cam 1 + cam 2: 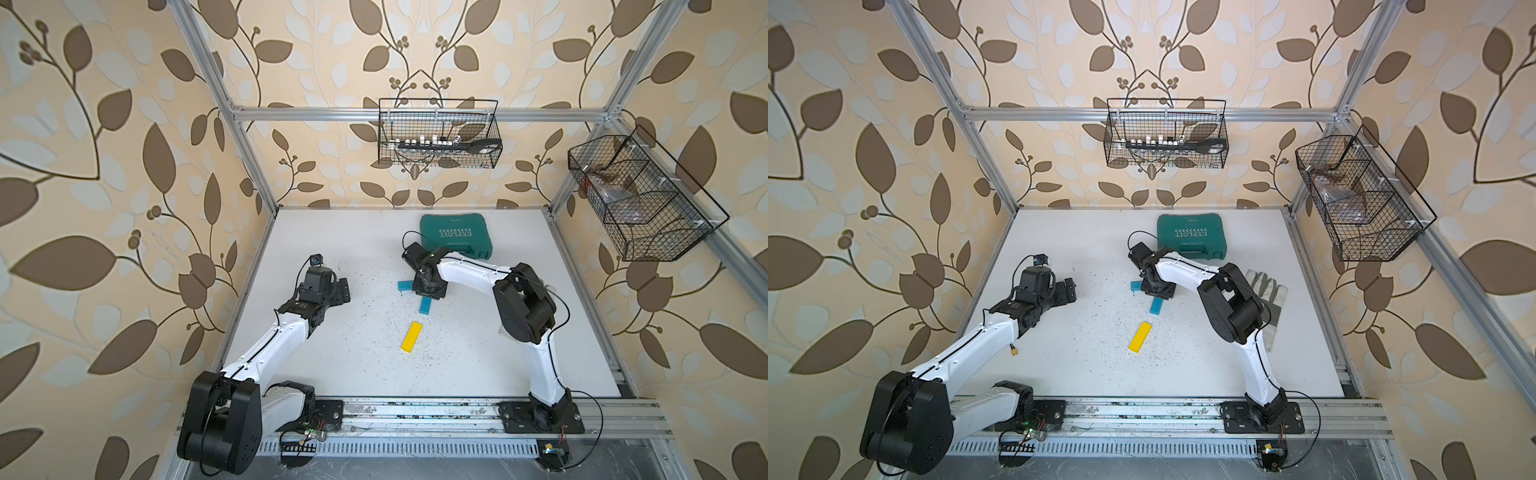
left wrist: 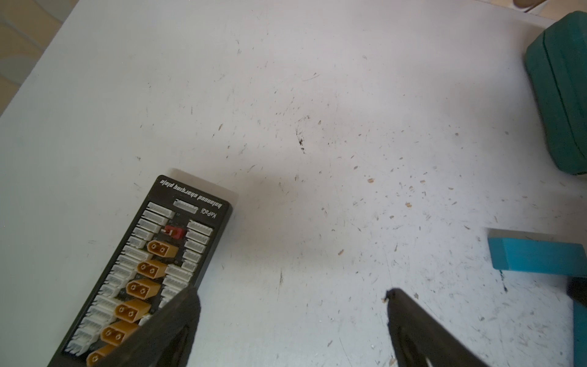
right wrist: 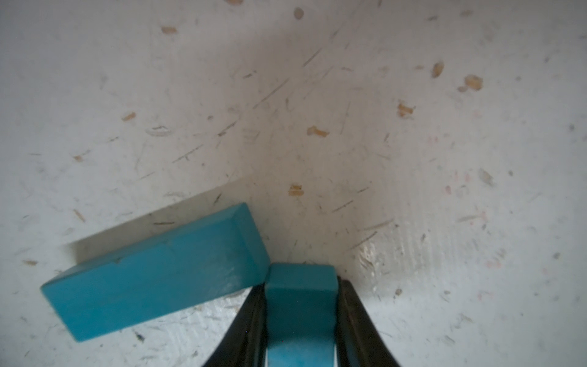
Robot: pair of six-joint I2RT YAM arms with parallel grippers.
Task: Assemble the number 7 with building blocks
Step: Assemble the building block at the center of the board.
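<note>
The left arm (image 1: 270,345) is stretching forward, its left gripper (image 2: 289,302) hanging low with jaws spread wide and empty, while the right arm (image 1: 465,270) is bending inward, its right gripper (image 3: 300,286) pointing straight down and pinching a teal bar (image 3: 300,317).

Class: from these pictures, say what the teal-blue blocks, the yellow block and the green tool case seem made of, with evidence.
Teal-blue blocks: probably painted wood; matte coat, bevelled edges, a small nick on one edge. Yellow block: likely the same, matte, but too small to confirm. Green tool case: moulded plastic by its look; dull sheen, rounded corners, a seam between its halves.
</note>
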